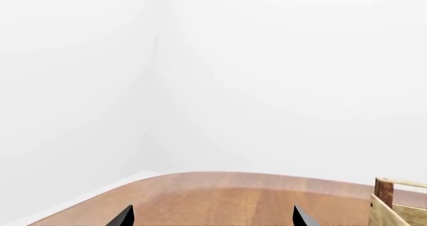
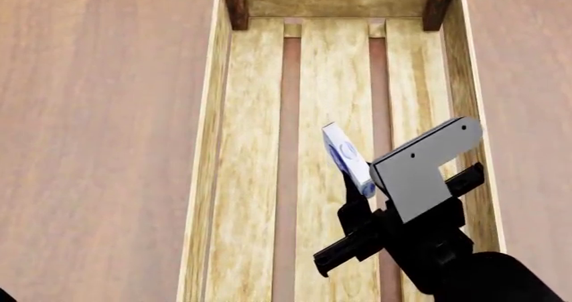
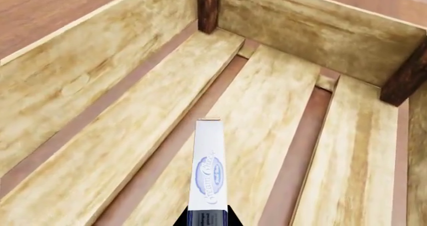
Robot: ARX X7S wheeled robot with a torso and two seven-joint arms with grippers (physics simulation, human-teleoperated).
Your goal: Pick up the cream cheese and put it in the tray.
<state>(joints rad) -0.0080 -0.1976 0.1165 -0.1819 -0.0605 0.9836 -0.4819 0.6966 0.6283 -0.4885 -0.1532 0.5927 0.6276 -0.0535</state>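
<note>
Head view puts the right gripper [image 2: 358, 181] over the tray [image 2: 213, 155], its dark fingers closed on one end of the cream cheese [image 2: 347, 157], which sticks out ahead of them edge-up, tilted rather than flat. Held by its narrow end like this, the small box keeps most of its length free of the fingers, so it can be let go onto the slats without the gripper touching the wood; that is my reading of the grip, not something shown. The right wrist view agrees: the cream cheese [image 3: 207, 172] rises from between the two dark fingertips, its blue oval logo facing the camera, and below it lie the slatted floor and the low plank wall of the tray [image 3: 100, 70]. The box appears to hang above the slats, inside the tray's walls, about midway between the tray's left and right sides and well short of its far end; I cannot tell how high above the floor it is.

The right arm reaches in from the tray's near end, wrist angled so the grey bracket sits above the fingers and the box points towards the far end posts.

The left gripper [image 1: 212, 217] stands with its fingertips wide apart and nothing between them, over bare table [image 1: 227, 196] well to the left of the tray [image 1: 383, 191].
</note>
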